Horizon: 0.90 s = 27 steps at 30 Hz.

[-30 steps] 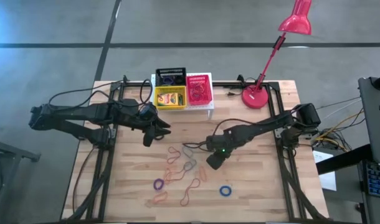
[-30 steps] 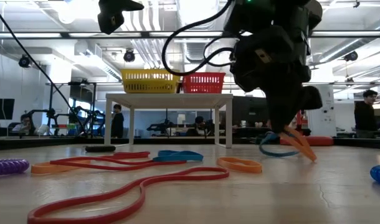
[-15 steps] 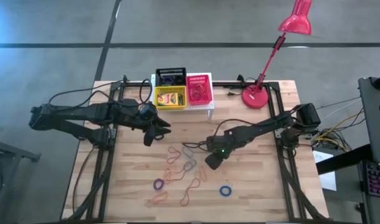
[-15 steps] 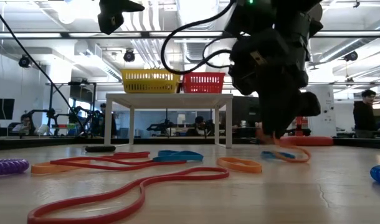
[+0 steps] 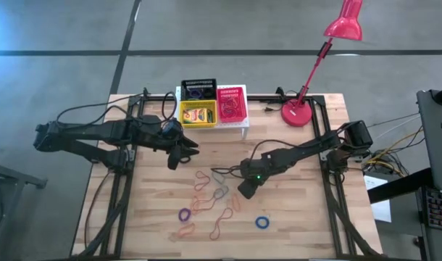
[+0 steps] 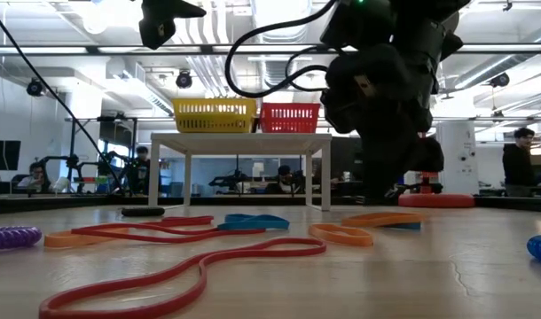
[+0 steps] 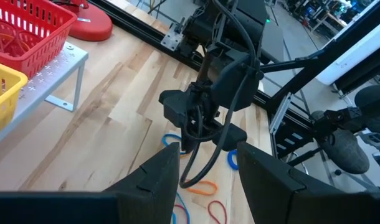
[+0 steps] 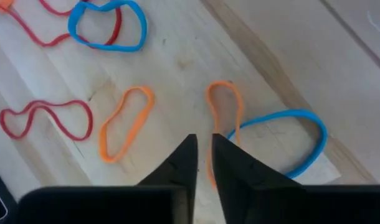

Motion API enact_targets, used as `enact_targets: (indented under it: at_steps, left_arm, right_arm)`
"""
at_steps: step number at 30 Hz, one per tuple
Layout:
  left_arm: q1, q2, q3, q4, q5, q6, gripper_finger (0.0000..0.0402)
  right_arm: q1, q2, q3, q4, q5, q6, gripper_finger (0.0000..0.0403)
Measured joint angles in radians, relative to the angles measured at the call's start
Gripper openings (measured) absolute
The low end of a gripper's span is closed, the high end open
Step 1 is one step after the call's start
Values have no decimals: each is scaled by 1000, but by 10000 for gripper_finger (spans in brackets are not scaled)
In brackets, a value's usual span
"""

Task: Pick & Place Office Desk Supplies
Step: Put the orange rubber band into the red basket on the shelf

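Right gripper [image 5: 244, 191]: low over the table centre, fingers [image 8: 184, 163] nearly pressed together, only a thin slit between the tips, nothing held.
Orange band [image 8: 224, 118]: flat on the wood at 12 o'clock of those tips, its near end touching or just off the slit; I cannot tell which.
Blue band [image 8: 283, 140]: overlapping the orange one, lying at 1 o'clock of the tips.
Second orange loop [image 8: 124, 124]: at 7 o'clock of the tips, apart from them.
Red loop [image 8: 47, 118]: farther out at 7 o'clock.
Left gripper [image 5: 179, 154]: hovering at 6 o'clock of the stand, fingers [image 7: 156, 180] spread, empty.
White stand [image 5: 235, 123]: at the table's 12 o'clock edge, carrying three baskets.
Black basket [image 5: 198, 90]: on the stand, far row.
Yellow basket [image 5: 198, 114]: in front of the black one, crayon box inside.
Red basket [image 5: 232, 105]: beside them, bands inside.
Remaining bands [image 5: 206, 206]: scattered at 6 to 8 o'clock of the right gripper.
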Motion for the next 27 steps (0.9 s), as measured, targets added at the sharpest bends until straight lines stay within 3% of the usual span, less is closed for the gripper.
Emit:
enact_targets:
  at_steps: [7, 11, 18, 23, 27]
  left_arm:
    - [0, 0, 0, 0, -7, 0, 165]
    - [0, -1, 0, 0, -11, 0, 165]
    - [0, -1, 0, 0, -11, -3, 165]
    - [0, -1, 0, 0, -11, -29, 165]
    - [0, -1, 0, 0, -11, -43, 165]
  right_arm:
    - [-1, 0, -2, -1, 124, -21, 127]
    - [-1, 13, -2, 10, 155, -90, 141]
    - [5, 79, 0, 47, 154, -175, 103]
    - [16, 77, 0, 50, 157, -197, 36]
    - [19, 61, 0, 86, 40, -235, 13]
